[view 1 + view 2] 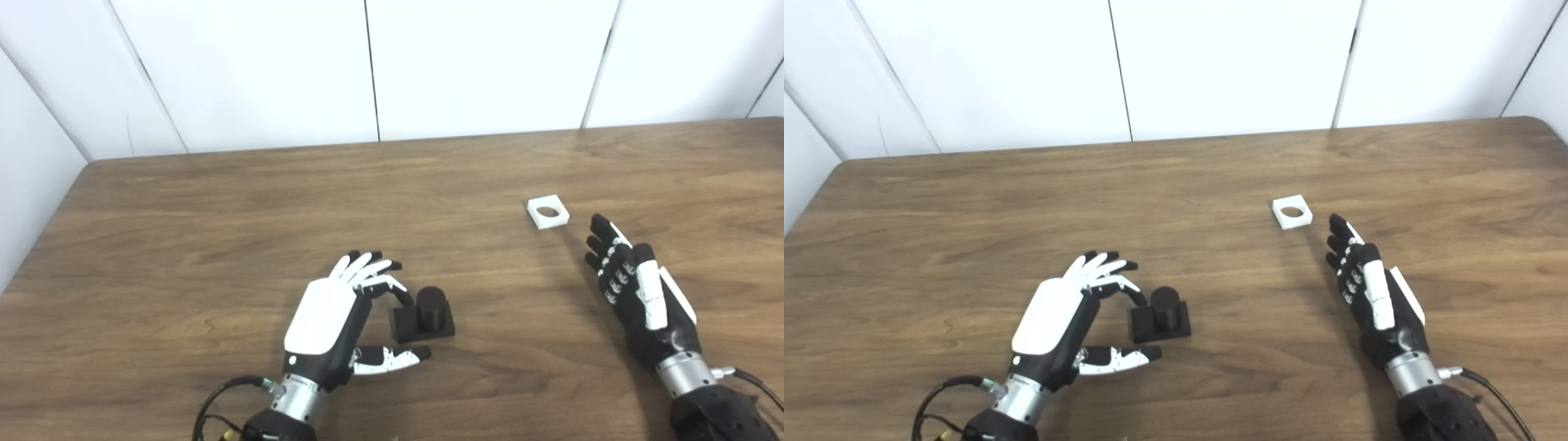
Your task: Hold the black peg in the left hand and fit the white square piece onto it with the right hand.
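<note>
The black peg (425, 314), a short cylinder on a square base, stands upright on the wooden table (245, 214) near the front middle. My left hand (343, 315) is just left of it, open, with fingers curled toward the peg's far side and the thumb stretched along its near side; it holds nothing. The white square piece (547, 212) with a round hole lies flat farther back on the right. My right hand (634, 288) is open with fingers extended, a short way in front of and to the right of the white piece, not touching it.
White wall panels (367, 67) rise behind the table's far edge. The table's left edge runs diagonally at the picture's left. Cables (214, 398) trail from both wrists at the bottom.
</note>
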Robot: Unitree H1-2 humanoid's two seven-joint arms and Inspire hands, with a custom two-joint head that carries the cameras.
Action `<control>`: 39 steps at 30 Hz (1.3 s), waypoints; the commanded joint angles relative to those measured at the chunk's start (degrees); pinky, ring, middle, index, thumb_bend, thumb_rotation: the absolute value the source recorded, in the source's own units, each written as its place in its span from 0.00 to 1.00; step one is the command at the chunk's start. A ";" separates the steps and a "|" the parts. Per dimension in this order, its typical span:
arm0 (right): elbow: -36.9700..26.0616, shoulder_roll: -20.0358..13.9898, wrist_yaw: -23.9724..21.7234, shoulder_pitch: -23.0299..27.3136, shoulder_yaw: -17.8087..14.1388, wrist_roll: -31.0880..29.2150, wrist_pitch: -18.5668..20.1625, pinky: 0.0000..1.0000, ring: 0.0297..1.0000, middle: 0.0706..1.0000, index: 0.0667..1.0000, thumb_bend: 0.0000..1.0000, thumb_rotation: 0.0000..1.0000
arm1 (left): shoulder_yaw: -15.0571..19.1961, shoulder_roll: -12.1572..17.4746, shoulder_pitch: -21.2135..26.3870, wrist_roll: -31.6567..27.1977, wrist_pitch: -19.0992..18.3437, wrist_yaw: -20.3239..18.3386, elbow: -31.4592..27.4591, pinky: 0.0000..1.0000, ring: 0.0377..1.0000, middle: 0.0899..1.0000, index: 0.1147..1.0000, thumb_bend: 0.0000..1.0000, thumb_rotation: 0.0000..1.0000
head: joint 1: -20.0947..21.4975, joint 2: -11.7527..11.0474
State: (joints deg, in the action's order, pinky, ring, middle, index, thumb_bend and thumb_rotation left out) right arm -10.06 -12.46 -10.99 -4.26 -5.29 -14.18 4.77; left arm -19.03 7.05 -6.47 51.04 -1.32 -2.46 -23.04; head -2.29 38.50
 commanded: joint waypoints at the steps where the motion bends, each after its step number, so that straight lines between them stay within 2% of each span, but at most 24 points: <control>1: 0.92 0.68 -0.39 0.15 0.31 -0.11 -1.73 1.00 1.00 1.00 0.96 0.64 1.00 | 0.51 -0.80 1.56 -0.52 0.57 0.21 -2.81 0.95 0.91 0.81 0.48 0.82 0.38 | 0.00 0.01; 10: 1.28 0.52 -0.82 0.06 0.25 -0.40 -2.32 1.00 1.00 1.00 0.96 0.64 1.00 | 2.11 -1.28 2.48 1.35 -0.01 -0.61 -3.31 0.93 0.89 0.80 0.53 0.83 0.42 | -0.39 0.08; 14: 1.19 0.59 -0.63 0.02 0.19 -0.26 -1.99 1.00 1.00 1.00 0.96 0.64 1.00 | 2.53 -1.17 2.92 2.89 -1.38 -2.55 -3.01 0.94 0.89 0.81 0.56 0.84 0.45 | -0.27 0.05; 16: 1.14 0.59 -0.65 0.04 0.23 -0.22 -2.03 1.00 1.00 1.00 0.96 0.65 1.00 | 2.65 -0.89 3.25 3.65 -2.05 -3.72 -2.44 0.96 0.91 0.83 0.61 0.86 0.47 | -0.25 0.09; 22: 0.99 0.55 -0.72 0.02 0.15 -0.41 -2.00 1.00 1.00 1.00 0.96 0.64 1.00 | 2.91 -0.18 4.41 4.55 -2.39 -4.51 0.30 0.95 0.91 0.84 0.66 0.88 0.46 | -0.25 0.09; 33: 0.52 0.28 -0.74 -0.22 0.05 -0.29 -1.80 1.00 1.00 1.00 0.96 0.63 1.00 | 1.97 0.65 5.01 6.79 -3.49 -6.80 3.07 0.94 0.91 0.85 0.67 0.91 0.44 | 0.19 0.42; 39: 0.40 0.31 -0.64 -0.27 -0.04 -0.38 -1.63 1.00 1.00 1.00 0.96 0.64 1.00 | 1.42 1.24 5.14 5.01 -3.79 -8.57 3.68 0.93 0.91 0.86 0.68 0.92 0.39 | 0.26 0.60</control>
State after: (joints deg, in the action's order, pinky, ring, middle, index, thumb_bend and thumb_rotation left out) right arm -10.02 -12.54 -11.20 -4.30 -5.44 -14.21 4.56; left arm -17.52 7.97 -2.87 56.45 -5.53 -11.24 -18.71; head -2.02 39.02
